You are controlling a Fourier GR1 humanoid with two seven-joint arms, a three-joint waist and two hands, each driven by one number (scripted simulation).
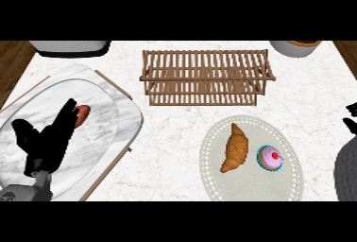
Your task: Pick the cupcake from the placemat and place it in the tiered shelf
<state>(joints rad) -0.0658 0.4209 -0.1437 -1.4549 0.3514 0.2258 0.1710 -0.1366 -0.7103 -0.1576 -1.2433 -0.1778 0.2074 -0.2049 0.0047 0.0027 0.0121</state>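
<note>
I see the cupcake (270, 158) beside a croissant (235, 147) on the placemat (293, 184); tiered shelf (206, 77) bare; left hand (43, 142) spread wide, holding nothing.

We see a croissant (235, 148) lying lengthwise, a marble tray (105, 118) with wooden handles on the left of the white bench (174, 142), a reddish sausage (82, 115) on that tray, and two cut-off vessels at the far edge, a grey-white one (70, 47) at the left and a white pot (296, 48) at the right.
</note>
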